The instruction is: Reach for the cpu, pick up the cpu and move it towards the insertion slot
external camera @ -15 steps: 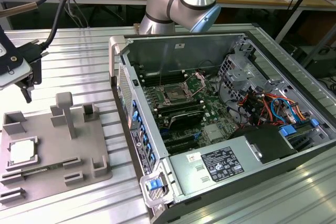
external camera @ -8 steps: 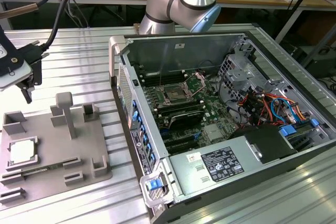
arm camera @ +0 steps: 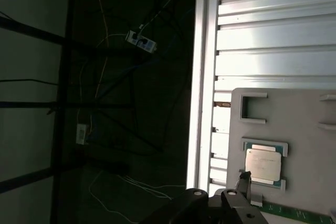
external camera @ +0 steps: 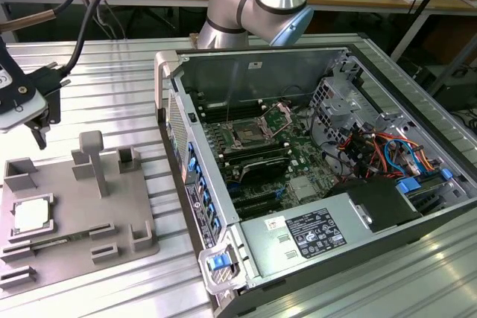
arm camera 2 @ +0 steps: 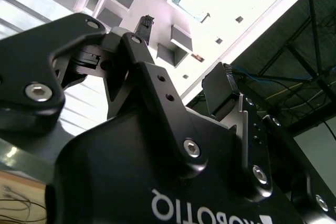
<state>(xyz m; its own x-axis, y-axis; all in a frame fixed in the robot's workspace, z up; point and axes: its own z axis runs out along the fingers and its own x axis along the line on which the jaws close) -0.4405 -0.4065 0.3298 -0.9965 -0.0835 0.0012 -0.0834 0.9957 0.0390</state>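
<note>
Just below the end effector (external camera: 43, 123): grey plastic tray (external camera: 82, 217) with raised blocks, flat on the slatted metal desk (external camera: 112, 72). Well apart from the end effector, toward the exterior view's right: open computer case (external camera: 253, 72) holding a labelled power supply (external camera: 309, 232), red, blue and orange cables (external camera: 380, 154), a small grey heatsink (external camera: 300, 188). Beyond the desk's edge in the first wrist view: dark floor (arm camera: 105, 129), power strip (arm camera: 140, 41), loose wires (arm camera: 136, 182).

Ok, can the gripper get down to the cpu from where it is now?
Probably yes. The gripper hangs open above the grey tray, and the cpu lies in its nest, top bare. Nothing stands between them, though the nest's raised edges hug it closely.
</note>
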